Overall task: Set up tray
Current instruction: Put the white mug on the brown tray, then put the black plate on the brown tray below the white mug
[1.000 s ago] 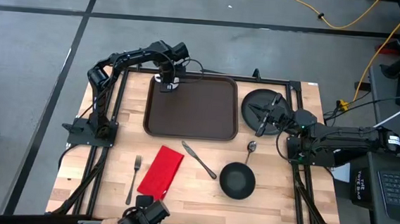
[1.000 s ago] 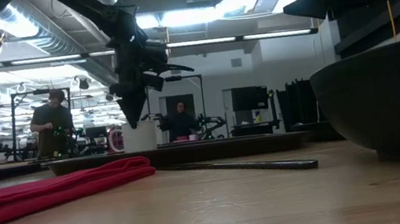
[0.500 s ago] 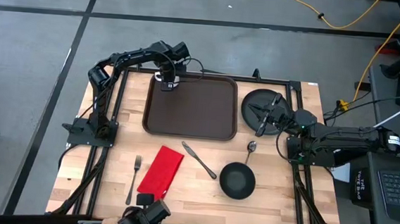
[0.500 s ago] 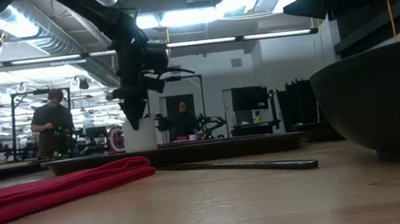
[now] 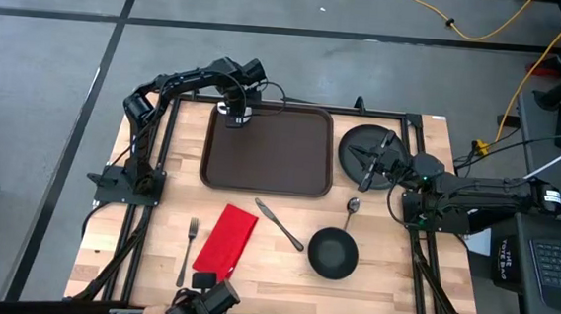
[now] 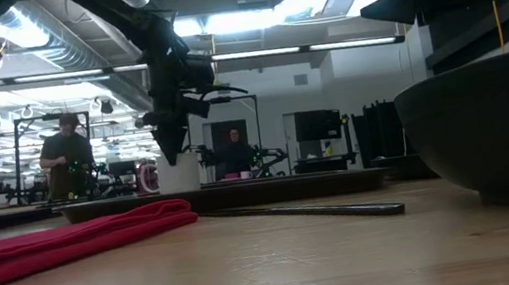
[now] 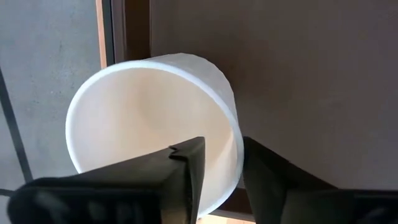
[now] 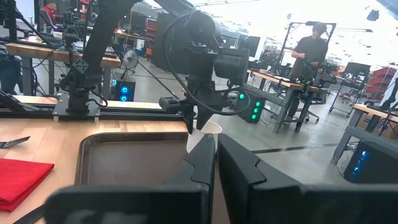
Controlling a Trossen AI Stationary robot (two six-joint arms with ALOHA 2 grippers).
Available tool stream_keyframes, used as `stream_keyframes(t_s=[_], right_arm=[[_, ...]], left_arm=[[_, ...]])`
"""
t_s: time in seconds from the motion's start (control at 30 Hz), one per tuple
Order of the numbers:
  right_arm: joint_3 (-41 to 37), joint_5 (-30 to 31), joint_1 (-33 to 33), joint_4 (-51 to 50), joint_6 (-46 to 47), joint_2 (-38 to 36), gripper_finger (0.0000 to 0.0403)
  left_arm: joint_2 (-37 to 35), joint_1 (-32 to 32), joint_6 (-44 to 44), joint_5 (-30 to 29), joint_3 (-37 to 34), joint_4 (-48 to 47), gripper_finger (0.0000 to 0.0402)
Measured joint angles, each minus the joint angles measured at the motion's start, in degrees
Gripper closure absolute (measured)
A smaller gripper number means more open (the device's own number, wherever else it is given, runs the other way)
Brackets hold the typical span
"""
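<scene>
The dark brown tray (image 5: pixel 270 161) lies at the table's far middle. A white cup (image 5: pixel 235 123) stands upright on its base in the tray's far left corner. My left gripper (image 7: pixel 221 168) points straight down over the cup (image 7: pixel 149 118) and is open. One finger (image 7: pixel 186 171) is inside the cup and the other (image 7: pixel 270 177) outside. The cup's wall (image 7: pixel 235 163) passes through the gap between them, with space on the inner side only. My right gripper (image 5: pixel 367 163) waits level above the round black plate (image 5: pixel 361 141), shut and holding nothing.
Near the table's front lie a fork (image 5: pixel 190 250), a red napkin (image 5: pixel 226 240), a knife (image 5: pixel 279 224), a spoon (image 5: pixel 351 209) and a black bowl (image 5: pixel 333 254). The black plate sits right of the tray. People stand in the room beyond the table.
</scene>
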Motion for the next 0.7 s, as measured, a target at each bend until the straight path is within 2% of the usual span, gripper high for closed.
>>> stream_keyframes(t_s=[0.2,0.7], right_arm=[[0.0,0.0,0.0,0.0,0.0,0.0,0.0377],[0.0,0.0,0.0,0.0,-0.2,0.0,0.0377]], left_arm=[[-0.8,0.0,0.0,0.6,0.0,-0.1,0.0294],[-10.0,-2.3,-3.1,2.8,0.1,-2.3,0.0293]])
